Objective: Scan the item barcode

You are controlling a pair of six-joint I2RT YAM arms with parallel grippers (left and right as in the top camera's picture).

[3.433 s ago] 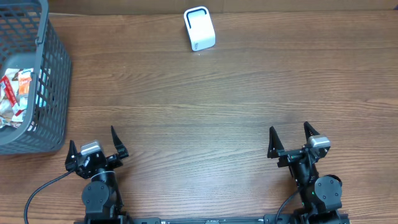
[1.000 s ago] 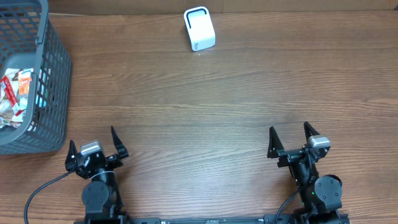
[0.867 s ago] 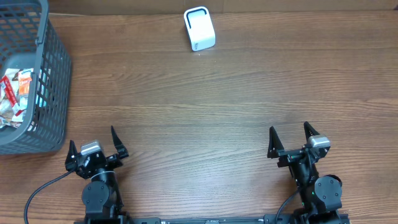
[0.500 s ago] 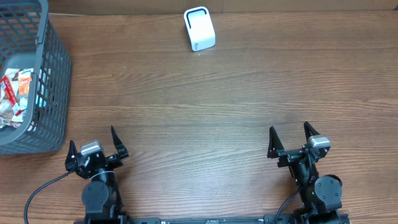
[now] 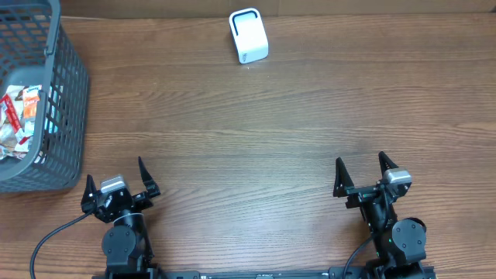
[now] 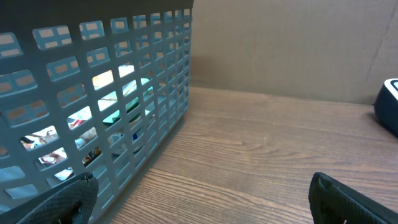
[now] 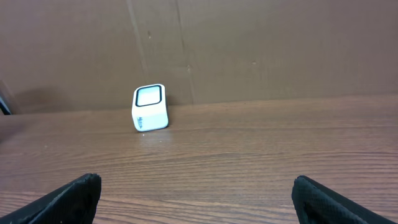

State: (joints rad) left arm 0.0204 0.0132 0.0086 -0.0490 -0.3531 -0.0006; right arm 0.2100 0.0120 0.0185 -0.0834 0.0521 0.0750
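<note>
A small white barcode scanner [image 5: 249, 36] with a dark window stands at the far middle of the wooden table; the right wrist view shows the scanner [image 7: 150, 107] facing me. Packaged items [image 5: 17, 124] lie inside a grey plastic basket [image 5: 68, 101] at the far left, and they show through the basket's wall [image 6: 118, 112] in the left wrist view. My left gripper [image 5: 118, 177] rests open at the near left edge, empty. My right gripper [image 5: 360, 170] rests open at the near right edge, also empty. No barcode shows on any item.
A brown cardboard wall [image 7: 249, 50] backs the table behind the scanner. A black cable [image 5: 48, 240] runs from the left gripper off the near edge. Bare wood [image 5: 256, 147] spans the area between grippers and scanner.
</note>
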